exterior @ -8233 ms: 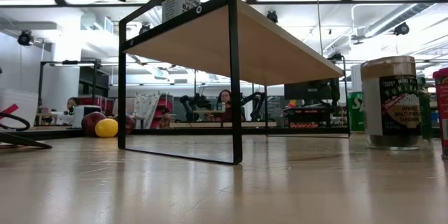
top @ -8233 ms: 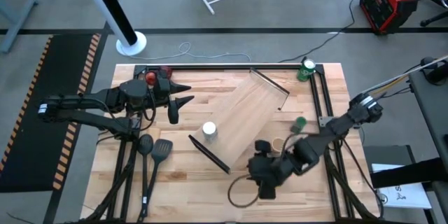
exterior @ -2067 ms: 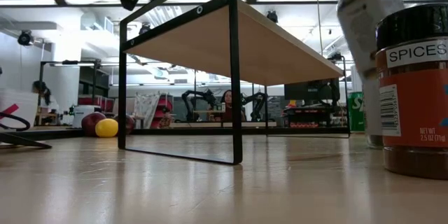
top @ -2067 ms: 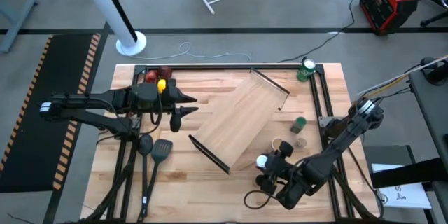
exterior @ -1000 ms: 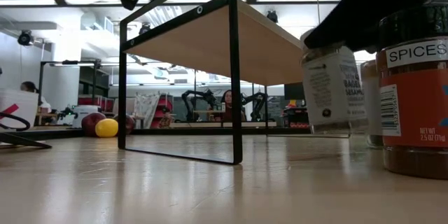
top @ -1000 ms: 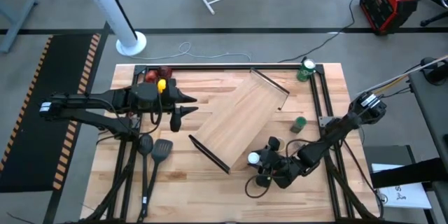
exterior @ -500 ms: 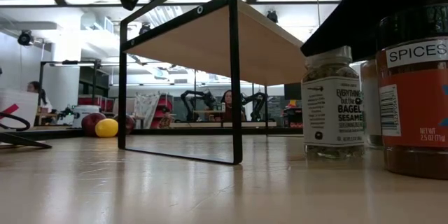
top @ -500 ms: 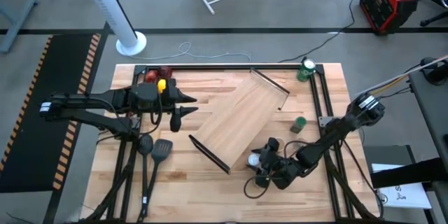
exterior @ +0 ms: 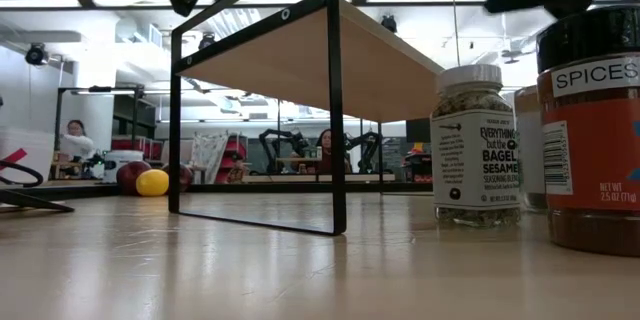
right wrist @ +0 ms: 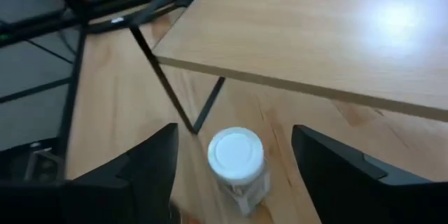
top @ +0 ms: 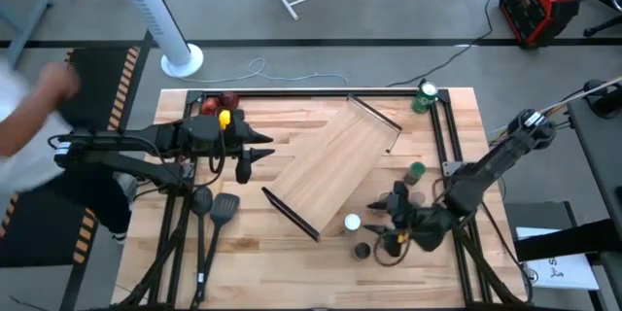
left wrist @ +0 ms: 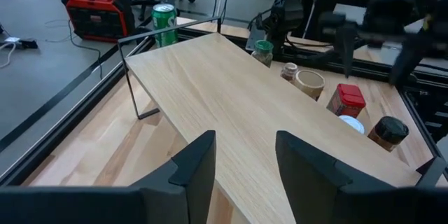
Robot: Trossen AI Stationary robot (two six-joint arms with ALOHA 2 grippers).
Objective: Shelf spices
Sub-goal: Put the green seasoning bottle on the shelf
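The shelf (top: 326, 167) stands slanted at mid-table on its thin black bars. A white-topped spice jar (right wrist: 236, 157) stands upright on the table by the shelf's near end (top: 352, 222). My right gripper (right wrist: 241, 171) hangs open above and just right of it, a finger on either side, touching nothing. A black-topped jar (top: 362, 250) stands nearer the front edge. In the left wrist view, red-topped (left wrist: 346, 99), tan (left wrist: 309, 80) and green-topped (left wrist: 262, 49) jars stand right of the shelf. My left gripper (top: 251, 148) waits open, raised over the table's left side.
A green can (top: 426, 95) stands at the far right corner. Red and yellow fruit (top: 216, 109) lie at the far left. Two dark spatulas (top: 212, 209) lie near the left front. A cable loop hangs from my right arm. A person moves past the table's left edge.
My right gripper has set the white-topped jar down upright on the table by the shelf's near end and let go. It has then risen and drawn back toward the table's right edge. The jar stands where it was set down.
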